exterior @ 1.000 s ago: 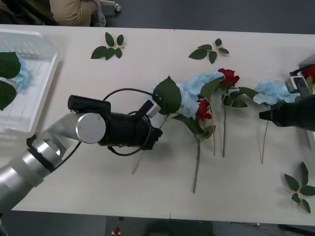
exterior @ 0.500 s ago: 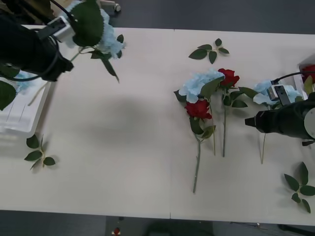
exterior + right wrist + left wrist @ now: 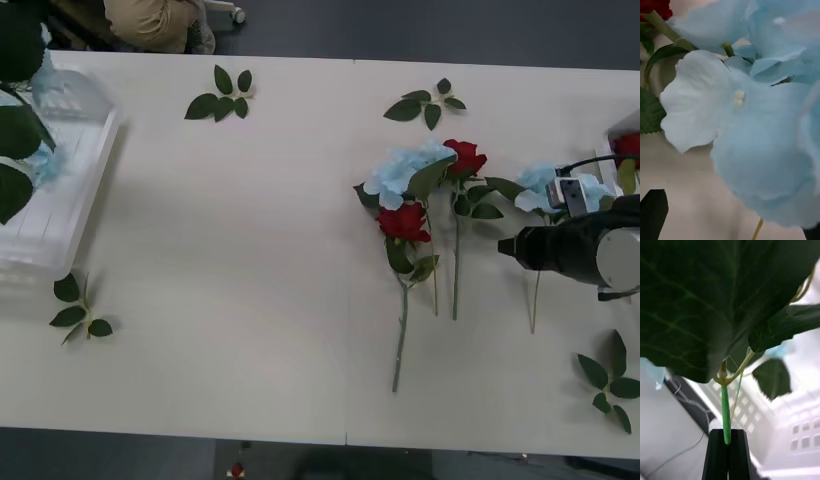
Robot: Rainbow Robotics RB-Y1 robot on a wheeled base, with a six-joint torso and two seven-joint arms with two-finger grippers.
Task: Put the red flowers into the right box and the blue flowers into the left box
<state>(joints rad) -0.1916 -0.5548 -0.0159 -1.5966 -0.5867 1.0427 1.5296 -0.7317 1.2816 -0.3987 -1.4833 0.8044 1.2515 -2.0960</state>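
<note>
Left wrist view shows my left pincer squeezed tight on the thin green stem of a blue flower. Its big dark leaves hang close above, and the white ribbed floor of the left box lies under them. So I think this flower is over the left box now, and the step I am on is dropping it in. Next I would open these fingers and let the stem fall inside the box, not across its rim.

From the front view, the left box sits at the table's far left, with blue petals and leaves already in it.

My right pincer is low over another blue flower near the right edge of the table. In the right wrist view the pale blue petals are very close, and one black finger sits off in the corner with the other at the far corner, so this pincer is spread apart and holds nothing. It needs to find the thin stem under the petals before it can pinch.

Two red flowers and one more blue cluster lie together in the middle of the table. A sliver of the right box peeks in at the right edge.
</note>
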